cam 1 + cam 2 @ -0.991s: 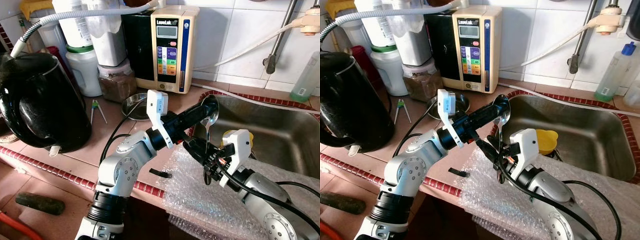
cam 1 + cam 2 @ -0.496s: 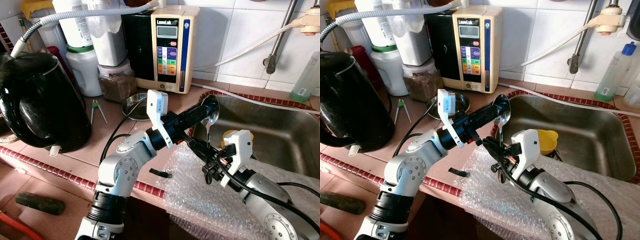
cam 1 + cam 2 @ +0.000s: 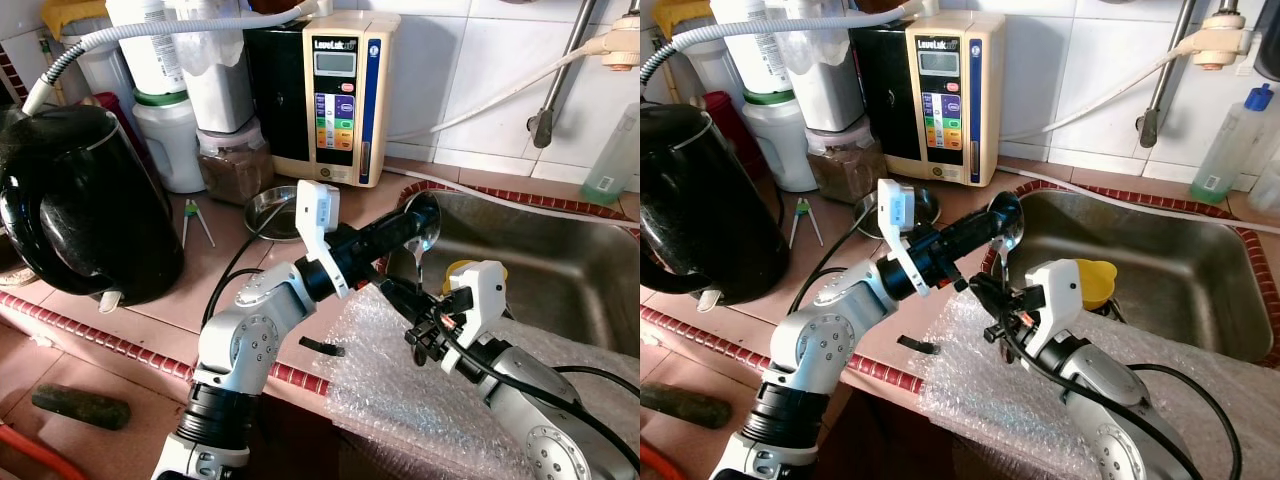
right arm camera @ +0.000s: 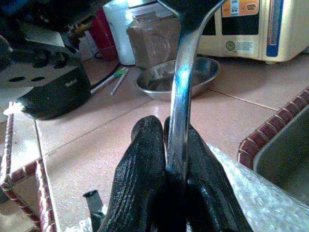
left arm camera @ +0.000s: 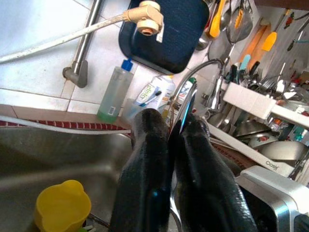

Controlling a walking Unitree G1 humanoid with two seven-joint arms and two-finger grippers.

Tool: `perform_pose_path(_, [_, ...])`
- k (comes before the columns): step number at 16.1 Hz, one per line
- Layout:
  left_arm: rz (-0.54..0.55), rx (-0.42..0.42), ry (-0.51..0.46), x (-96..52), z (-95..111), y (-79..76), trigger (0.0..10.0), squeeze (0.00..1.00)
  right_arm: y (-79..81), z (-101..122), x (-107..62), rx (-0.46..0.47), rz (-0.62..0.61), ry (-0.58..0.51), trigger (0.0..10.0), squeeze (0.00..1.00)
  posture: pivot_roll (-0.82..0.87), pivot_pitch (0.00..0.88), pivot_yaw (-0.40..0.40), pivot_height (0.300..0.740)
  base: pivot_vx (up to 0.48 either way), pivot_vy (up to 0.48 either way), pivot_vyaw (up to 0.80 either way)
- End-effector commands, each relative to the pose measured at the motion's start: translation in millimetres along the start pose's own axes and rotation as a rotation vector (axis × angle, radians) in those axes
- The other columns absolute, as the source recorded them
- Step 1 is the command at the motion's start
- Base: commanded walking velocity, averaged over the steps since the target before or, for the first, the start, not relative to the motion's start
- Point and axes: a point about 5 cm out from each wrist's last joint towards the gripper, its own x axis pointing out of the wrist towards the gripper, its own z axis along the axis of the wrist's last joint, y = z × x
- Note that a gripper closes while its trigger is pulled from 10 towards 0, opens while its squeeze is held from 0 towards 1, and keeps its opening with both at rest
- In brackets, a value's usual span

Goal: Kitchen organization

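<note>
The kitchen counter [image 3: 250, 270] was made of pinkish tiles, with a steel sink [image 3: 560, 270] set into it and white wall tiles behind. Both arms met just beside the sink, over its near corner on the counter side. A shiny metal spoon [image 3: 1002, 243] hung there in the air, touching nothing below. Its bowl was up top, closest to the sink rim, and its thin handle ran almost straight down from there toward a sheet of bubble wrap [image 3: 420, 380] that lay on the counter edge in front of the sink. The left gripper [image 3: 420, 222] reached in from the counter side and had its two black fingers pressed on the spoon near the bowl end. The right gripper [image 3: 408, 305] came up from below, nearer the front of the sink, and its fingers pinched the lower part of the handle. So the spoon was held at both ends, one gripper above the other, and the long way of the spoon ran up and down between them. I think it was being passed from one arm to the other, and one gripper would have to let go first or the two would pull against each other. A yellow cup [image 3: 1092, 282] sat inside the sink, close behind the right arm, and a small steel bowl [image 3: 272, 212] sat on the counter farther from the sink.
</note>
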Motion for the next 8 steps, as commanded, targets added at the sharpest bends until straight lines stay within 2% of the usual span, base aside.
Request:
perform_pose_path(1, [-0.006,0.034,-0.005,3.6,6.2,-1.1,10.0,1.00,-0.3,-3.2,1.4,-0.004,-0.005,0.014,0.0,0.00,-0.03,0.000,0.100,0.740,0.000,0.000,0.00])
perform_pose_path(6, [0.003,0.052,0.011,0.9,1.4,-2.1,10.0,1.00,-6.6,-2.2,3.6,-0.019,-0.058,-0.004,0.0,0.00,-0.03,0.000,0.104,0.740,0.000,0.000,0.00])
perform_pose_path(8, [0.041,0.062,0.019,-1.1,-0.6,3.6,10.0,1.00,-10.0,-0.6,4.5,-0.029,-0.094,-0.020,0.0,0.00,-0.03,0.000,0.108,0.740,0.000,0.000,0.00])
